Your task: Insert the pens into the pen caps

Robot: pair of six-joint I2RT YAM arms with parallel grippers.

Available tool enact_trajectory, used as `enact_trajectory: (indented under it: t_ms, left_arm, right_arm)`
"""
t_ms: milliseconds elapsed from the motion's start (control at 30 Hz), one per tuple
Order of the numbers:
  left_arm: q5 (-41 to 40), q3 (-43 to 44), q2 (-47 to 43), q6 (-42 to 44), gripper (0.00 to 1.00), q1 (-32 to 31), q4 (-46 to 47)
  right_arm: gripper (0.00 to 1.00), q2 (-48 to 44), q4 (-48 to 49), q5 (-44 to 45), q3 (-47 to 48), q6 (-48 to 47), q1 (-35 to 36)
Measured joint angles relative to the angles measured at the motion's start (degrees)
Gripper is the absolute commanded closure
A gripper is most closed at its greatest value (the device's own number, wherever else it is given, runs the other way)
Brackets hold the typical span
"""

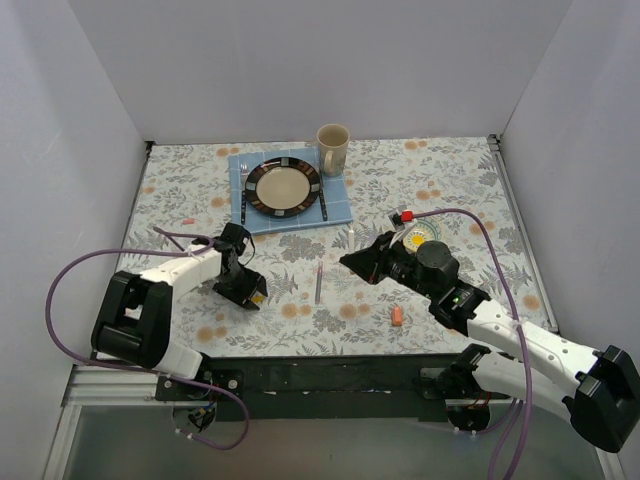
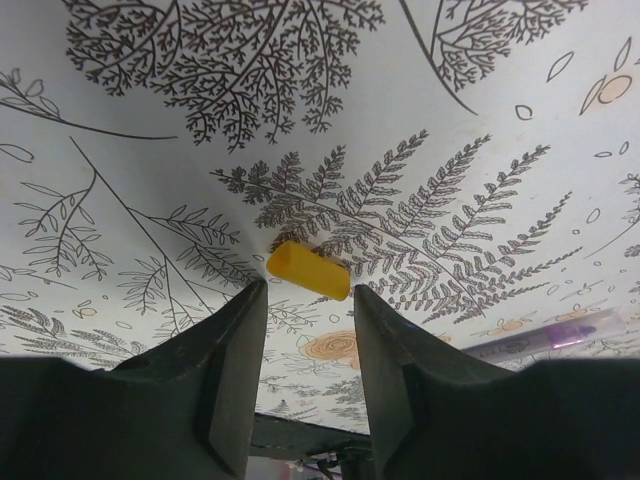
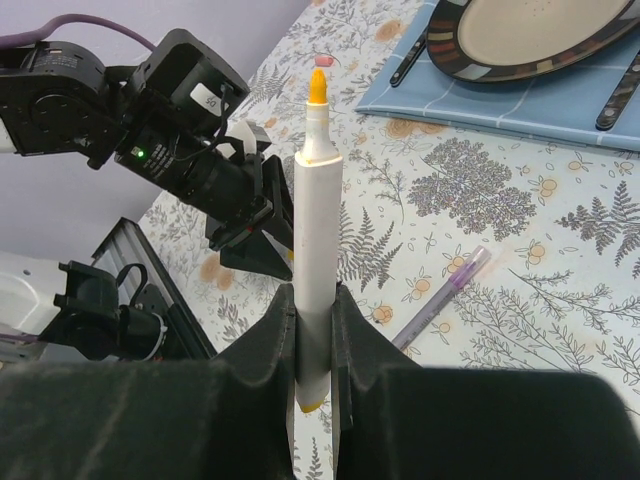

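Jaws of the right gripper (image 3: 312, 305) pinch the stiff, likely light pen (image 3: 318, 200) low down, while those of the left gripper (image 2: 308, 310) gape before a slick-looking cap (image 2: 308, 269).

the yellow cap (image 2: 308, 270) is smooth, matt plastic. the yellow marker pen (image 3: 317, 230) has a smooth white plastic barrel with a faint sheen and a duller tip. the purple pen (image 3: 441, 298) looks like clear, glossy plastic. the fingers (image 2: 225, 380) of the left gripper (image 2: 309, 290) are matt black plastic. the table cover (image 2: 470, 130) is matt, printed with ferns. the plate (image 3: 540, 30) is glossy glazed ceramic.
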Motion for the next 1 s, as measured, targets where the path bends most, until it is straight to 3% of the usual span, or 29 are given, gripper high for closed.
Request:
enact_trajectory:
  t_ms: [367,600,767,867,1000]
  left_arm:
    - [-2.6,2.6,2.3,0.0,0.63,-0.5,-2.8]
    - [-14.0,7.8,2.7,4.0,0.55,-2.9,-3.4]
    - [-14.7,8.9,-0.9,23.6,0.46,-5.2,0.9]
    - [-12.3,8.9,-6.4,34.9,0.51,-5.7,5.1]
    - [-5.3,10.8,-11.5,56.2,0.53,-5.7,8.9]
  right_arm:
    - [0.99,-1.7,-1.1,0.7,-0.7,-1.0,0.0]
    - [0.99,-2.4,-1.3,1.5,-0.7,-1.4,0.0]
    - [0.99,-2.9,-1.3,1.7,-0.7,-1.5,0.0]
    - [0.99,-2.9,-1.3,1.8,-0.7,-1.5,0.0]
    - [0.99,-3.3,-1.5,1.7,-0.7,-1.5,0.0]
